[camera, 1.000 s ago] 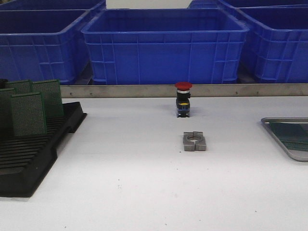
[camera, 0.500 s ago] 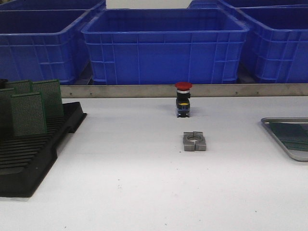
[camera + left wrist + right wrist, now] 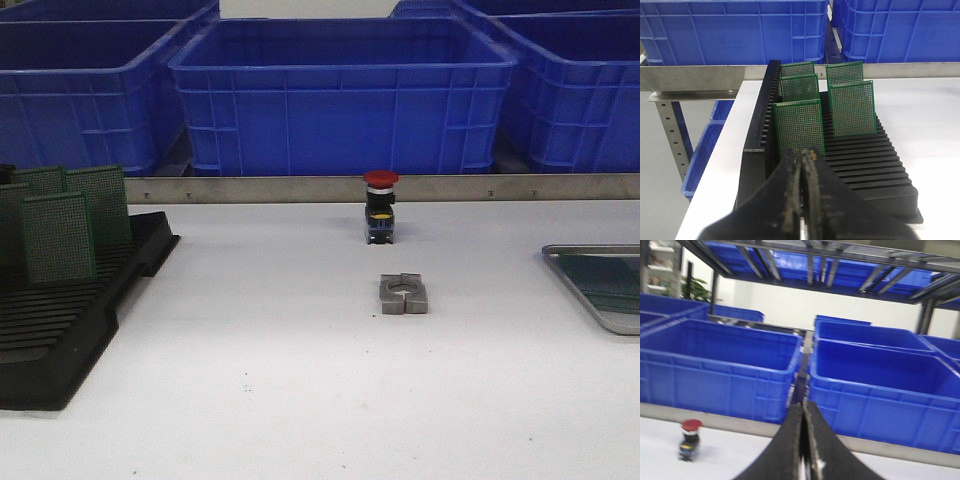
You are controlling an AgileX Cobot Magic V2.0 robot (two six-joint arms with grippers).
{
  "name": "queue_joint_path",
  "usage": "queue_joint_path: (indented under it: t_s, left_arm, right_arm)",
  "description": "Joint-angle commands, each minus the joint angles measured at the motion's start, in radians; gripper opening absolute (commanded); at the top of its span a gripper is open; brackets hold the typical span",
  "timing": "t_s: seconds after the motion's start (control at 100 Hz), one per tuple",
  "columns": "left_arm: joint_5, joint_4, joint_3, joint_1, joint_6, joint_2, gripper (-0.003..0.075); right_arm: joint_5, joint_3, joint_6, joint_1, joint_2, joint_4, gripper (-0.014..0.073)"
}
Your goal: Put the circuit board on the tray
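Several green circuit boards stand upright in a black slotted rack [image 3: 60, 330] at the left; the nearest one [image 3: 58, 237] faces me. The silver-grey tray [image 3: 590, 249] lies at the right edge, cut off by the frame, with a green board [image 3: 612, 282] flat inside it. Neither gripper shows in the front view. In the left wrist view my left gripper [image 3: 802, 152] is shut and empty, just short of the rack [image 3: 865, 170] and in line with the nearest board [image 3: 798, 126]. My right gripper [image 3: 802, 406] is shut and empty above the table, facing the crates.
A red-capped push button [image 3: 380, 207] stands mid-table and also shows in the right wrist view [image 3: 690, 440]. A grey metal clamp block [image 3: 404, 294] lies in front of it. Blue crates [image 3: 340, 95] line the back behind a metal rail [image 3: 250, 188]. The table's left edge [image 3: 715, 165] drops off beside the rack.
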State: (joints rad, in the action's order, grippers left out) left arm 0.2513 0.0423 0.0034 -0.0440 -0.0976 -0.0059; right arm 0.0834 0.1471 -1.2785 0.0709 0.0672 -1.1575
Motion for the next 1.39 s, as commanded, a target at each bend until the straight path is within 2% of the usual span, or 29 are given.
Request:
queue_joint_path:
  t_s: [0.0, 0.09, 0.14, 0.21, 0.27, 0.32, 0.34, 0.42, 0.63, 1.38]
  left_arm:
    - [-0.073, -0.004, 0.02, 0.002, -0.002, -0.027, -0.002]
    - [-0.073, -0.004, 0.02, 0.002, -0.002, -0.027, -0.002]
    - [-0.073, -0.004, 0.02, 0.002, -0.002, -0.027, -0.002]
    - [-0.073, -0.004, 0.02, 0.002, -0.002, -0.027, -0.002]
    - [-0.073, -0.004, 0.02, 0.002, -0.002, -0.027, -0.002]
    - [-0.073, -0.004, 0.02, 0.002, -0.002, -0.027, -0.002]
    - [-0.073, -0.004, 0.02, 0.002, -0.002, -0.027, -0.002]
    - [-0.073, -0.004, 0.02, 0.002, -0.002, -0.027, -0.002]
    - [-0.073, -0.004, 0.02, 0.002, -0.002, -0.027, -0.002]
    - [-0.073, -0.004, 0.02, 0.002, -0.002, -0.027, -0.002]
  right_arm:
    - [-0.008, 0.003, 0.239, -0.059, 0.011, 0.265, -0.006]
    - [-0.019, -0.035, 0.612, -0.112, 0.009, 0.567, -0.006]
    - [-0.02, -0.059, 0.816, -0.132, -0.001, 0.816, -0.006]
    - [-0.02, -0.101, 1.092, -0.147, -0.038, 1.084, -0.006]
    - [-0.014, -0.155, 1.291, -0.147, -0.087, 1.223, -0.006]
    - [-0.043, -0.176, 1.381, -0.147, -0.101, 1.289, -0.006]
    - [-0.083, -0.171, 1.394, -0.147, -0.099, 1.31, -0.006]
    - [-0.083, -0.175, 1.395, -0.145, -0.101, 1.32, -0.006]
    - [0.0, -0.175, 1.358, -0.145, -0.099, 1.293, -0.006]
    - [0.0, -0.174, 1.359, -0.145, -0.099, 1.293, -0.006]
